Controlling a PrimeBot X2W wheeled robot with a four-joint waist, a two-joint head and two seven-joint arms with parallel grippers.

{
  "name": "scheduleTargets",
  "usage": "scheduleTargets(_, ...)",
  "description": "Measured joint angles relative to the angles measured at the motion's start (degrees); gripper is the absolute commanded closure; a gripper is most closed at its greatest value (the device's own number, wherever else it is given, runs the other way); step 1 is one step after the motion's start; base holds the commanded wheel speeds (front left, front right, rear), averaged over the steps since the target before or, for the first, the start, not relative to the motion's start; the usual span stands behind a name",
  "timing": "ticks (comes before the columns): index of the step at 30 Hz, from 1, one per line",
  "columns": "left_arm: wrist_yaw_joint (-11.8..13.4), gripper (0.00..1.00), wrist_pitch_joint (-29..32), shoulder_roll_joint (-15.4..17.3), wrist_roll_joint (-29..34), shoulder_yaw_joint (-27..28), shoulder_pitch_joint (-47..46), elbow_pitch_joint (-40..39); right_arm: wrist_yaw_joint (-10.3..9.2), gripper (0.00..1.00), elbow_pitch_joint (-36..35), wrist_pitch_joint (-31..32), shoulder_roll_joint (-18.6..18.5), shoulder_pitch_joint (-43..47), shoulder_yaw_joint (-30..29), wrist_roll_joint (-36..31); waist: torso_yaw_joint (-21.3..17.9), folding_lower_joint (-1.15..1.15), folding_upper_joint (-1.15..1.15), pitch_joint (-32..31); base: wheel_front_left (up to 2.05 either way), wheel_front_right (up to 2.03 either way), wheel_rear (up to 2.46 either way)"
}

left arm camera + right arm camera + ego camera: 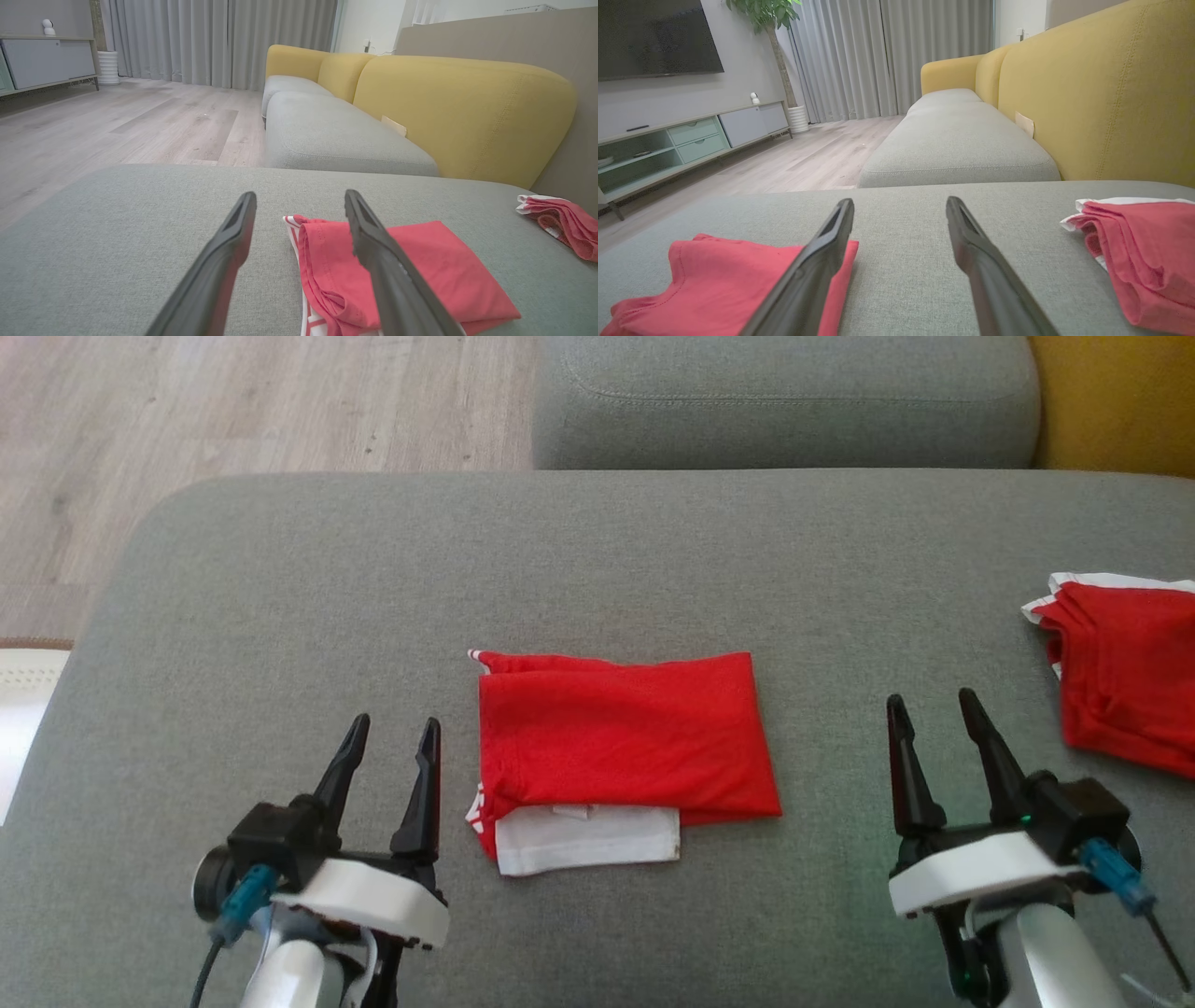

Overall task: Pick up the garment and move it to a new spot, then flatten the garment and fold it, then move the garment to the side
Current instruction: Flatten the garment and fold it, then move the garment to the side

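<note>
Ahead of the right gripper (899, 205), a grey seat cushion (957, 140) runs toward grey floor-length curtains (887, 56), with a yellow backrest (1111, 93) along the right side. To the left lie pale wood flooring (808, 158), a low media cabinet (691, 140), a dark wall screen (654, 37) and a potted tree (761, 11).

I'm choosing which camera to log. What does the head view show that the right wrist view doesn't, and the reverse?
Head view: the open left gripper and the white layer under the folded red fabric garment. Right wrist view: a dark wall screen, a potted tree, grey curtains. Both: that garment, a second red garment to its right, the grey sofa cushion, the open right gripper.
</note>
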Motion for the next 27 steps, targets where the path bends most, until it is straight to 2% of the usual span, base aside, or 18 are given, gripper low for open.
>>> scheduleTargets(6,0.1,0.00,0.0,0.0,0.0,0.1,0.0,-0.2,0.00,0.00,0.0,0.0,0.0,0.6,-0.2,0.0,0.5,0.00,0.00,0.4,0.00,0.00,0.00)
scheduleTargets(11,0.1,0.00,0.0,0.0,-0.1,0.0,-0.4,-0.2,0.00,0.00,3.2,0.0,0.0,0.3,-0.2,-1.0,1.8,0.00,0.00,1.8,0.00,0.00,0.00)
scheduleTargets(18,-0.5,0.00,0.0,0.0,-1.1,-1.6,-2.4,0.6,0.00,0.00,10.2,3.2,0.1,-5.1,3.7,-1.0,5.1,0.00,0.00,4.7,0.00,0.00,0.00)
scheduleTargets(27,-0.6,0.00,0.0,0.0,-2.1,-2.6,-3.0,2.7,0.00,0.00,21.8,8.4,0.0,-9.8,5.9,5.6,8.8,0.00,0.00,6.1,0.00,0.00,0.00)
